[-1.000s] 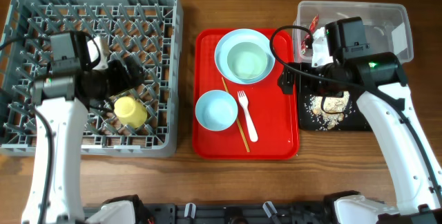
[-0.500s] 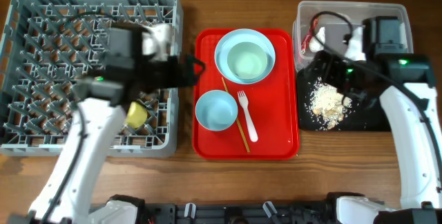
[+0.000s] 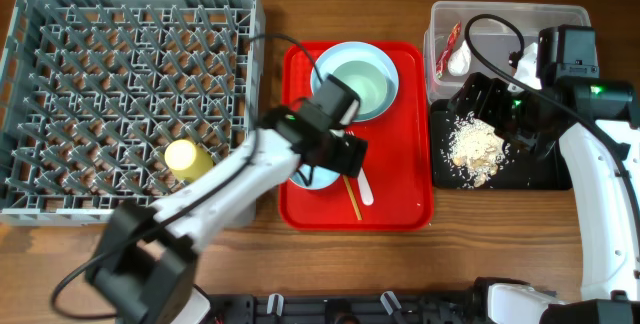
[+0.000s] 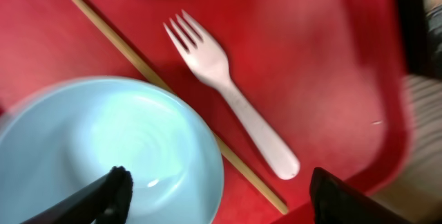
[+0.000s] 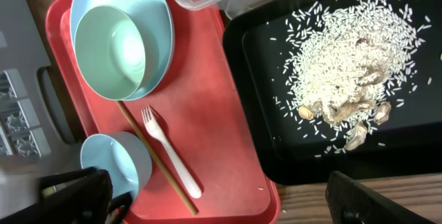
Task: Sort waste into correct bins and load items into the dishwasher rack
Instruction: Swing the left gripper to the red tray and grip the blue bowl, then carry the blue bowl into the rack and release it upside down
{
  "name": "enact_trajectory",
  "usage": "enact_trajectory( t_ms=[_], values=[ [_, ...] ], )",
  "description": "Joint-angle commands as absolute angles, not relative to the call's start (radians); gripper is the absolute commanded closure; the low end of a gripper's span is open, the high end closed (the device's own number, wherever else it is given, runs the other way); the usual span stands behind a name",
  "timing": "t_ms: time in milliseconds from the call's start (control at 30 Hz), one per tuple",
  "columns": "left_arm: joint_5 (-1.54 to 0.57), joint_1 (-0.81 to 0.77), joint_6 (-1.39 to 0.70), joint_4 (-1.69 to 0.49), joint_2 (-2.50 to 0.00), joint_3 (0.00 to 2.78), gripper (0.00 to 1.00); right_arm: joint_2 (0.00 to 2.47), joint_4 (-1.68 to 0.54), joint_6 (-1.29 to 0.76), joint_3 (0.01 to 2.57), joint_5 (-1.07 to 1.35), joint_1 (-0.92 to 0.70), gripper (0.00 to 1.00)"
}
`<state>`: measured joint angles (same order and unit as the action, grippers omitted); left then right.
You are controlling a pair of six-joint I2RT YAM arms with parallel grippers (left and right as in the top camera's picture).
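Left gripper (image 3: 338, 154) hangs over the small mint bowl (image 3: 312, 177) in the lower half of the red serving tray (image 3: 405, 179). Its fingers are spread wide with nothing between them. My read: it's lining up to pick the bowl for the dishwasher rack (image 3: 100, 54). The yellow cup (image 3: 186, 158) is already in the rack, lower right of its grid.

Right gripper (image 5: 217, 182) is parked over the black tray (image 5: 248, 79), likewise spread and empty. Probably it's just keeping out of the left arm's lane.

View differences:
- Overhead: the left arm hides most of the bowl. Only this view shows the red dried chili peppers and white garlic bulb inside the clear tub (image 3: 560, 24), upper right.
- Left wrist: clear look at the white plastic fork (image 4: 231, 103). The chopsticks (image 4: 131, 59) run just beside the bowl, whose rim hides part of them. They could snag on a lift.
- Right wrist: the rice crumbs (image 5: 345, 68) are piled in the black tray. The second mint bowl (image 5: 114, 44) is nested in the plate (image 5: 155, 3).
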<state>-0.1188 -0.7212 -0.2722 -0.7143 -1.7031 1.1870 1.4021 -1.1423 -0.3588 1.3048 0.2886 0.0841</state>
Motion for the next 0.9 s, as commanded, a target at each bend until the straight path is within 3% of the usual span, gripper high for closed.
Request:
enact_trajectory(
  t_ms=[0,533,867],
  values=[
    [-0.065,-0.768,-0.270,-0.719,-1.790,1.193,0.32,1.384,-1.148,-0.366,1.322,0.303,0.084,0.00],
    [-0.017,-0.782,-0.278,-0.745,-1.854,1.193,0.96,1.384,-1.157,-0.366,1.322,0.303,0.084,0.00],
    [-0.017,-0.781,-0.277,-0.749,-1.815,1.195,0.96,1.384,-1.168,-0.366,1.322,0.303,0.084,0.00]
  ],
)
